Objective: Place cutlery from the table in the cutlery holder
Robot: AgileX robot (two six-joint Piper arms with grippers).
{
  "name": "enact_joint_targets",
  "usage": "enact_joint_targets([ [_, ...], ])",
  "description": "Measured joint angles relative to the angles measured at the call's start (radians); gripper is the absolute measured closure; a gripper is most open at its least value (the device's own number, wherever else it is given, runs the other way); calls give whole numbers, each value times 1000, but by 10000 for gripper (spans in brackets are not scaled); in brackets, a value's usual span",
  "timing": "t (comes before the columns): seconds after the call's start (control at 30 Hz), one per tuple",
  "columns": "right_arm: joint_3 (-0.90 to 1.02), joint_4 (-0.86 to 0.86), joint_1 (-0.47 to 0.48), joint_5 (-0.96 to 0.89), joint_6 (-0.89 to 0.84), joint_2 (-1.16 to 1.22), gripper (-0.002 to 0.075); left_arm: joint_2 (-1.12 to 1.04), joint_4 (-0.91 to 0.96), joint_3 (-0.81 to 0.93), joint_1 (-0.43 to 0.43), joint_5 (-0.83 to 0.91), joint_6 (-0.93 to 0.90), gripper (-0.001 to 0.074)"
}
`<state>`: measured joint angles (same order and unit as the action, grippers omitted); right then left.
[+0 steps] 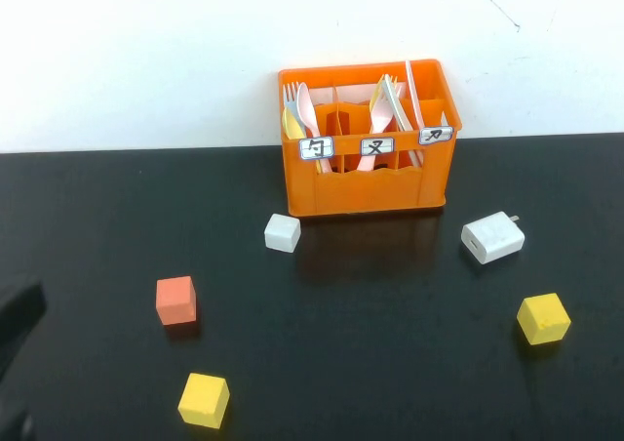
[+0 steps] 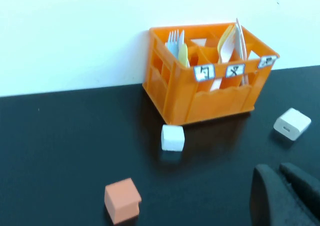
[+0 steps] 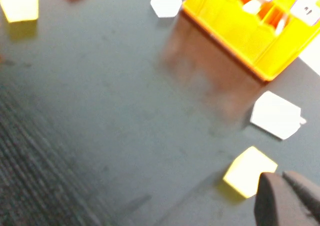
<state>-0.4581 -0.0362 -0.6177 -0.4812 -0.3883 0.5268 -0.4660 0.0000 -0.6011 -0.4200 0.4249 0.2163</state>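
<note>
The orange cutlery holder (image 1: 366, 182) stands at the back of the black table (image 1: 370, 343), against the white wall. Cutlery stands upright in it: a pale fork and a yellow spoon (image 1: 295, 117) in its left compartment, pale and yellow pieces (image 1: 386, 109) in the middle, and a pale knife (image 1: 416, 95) on the right. I see no cutlery lying on the table. The holder also shows in the left wrist view (image 2: 210, 98) and the right wrist view (image 3: 250, 36). My left gripper (image 2: 276, 169) is shut and empty, high at the near left. My right gripper (image 3: 281, 176) is shut and empty high above the table.
A white cube (image 1: 282, 232) lies in front of the holder's left corner. An orange-red cube (image 1: 175, 300) and a yellow cube (image 1: 204, 400) lie at the near left. A white charger plug (image 1: 492, 237) and another yellow cube (image 1: 542, 318) lie on the right.
</note>
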Motion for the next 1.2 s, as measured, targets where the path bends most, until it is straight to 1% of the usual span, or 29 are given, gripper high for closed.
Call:
enact_joint_targets([
  [0.2, 100, 27, 0, 71, 0, -39, 728, 215, -12, 180, 0, -54, 0, 735],
  [0.4, 116, 47, 0, 77, 0, -40, 728, 347, -14, 281, 0, -88, 0, 735],
  [1.2, 121, 65, 0, 77, 0, -40, 728, 363, -14, 306, 0, -91, 0, 736],
])
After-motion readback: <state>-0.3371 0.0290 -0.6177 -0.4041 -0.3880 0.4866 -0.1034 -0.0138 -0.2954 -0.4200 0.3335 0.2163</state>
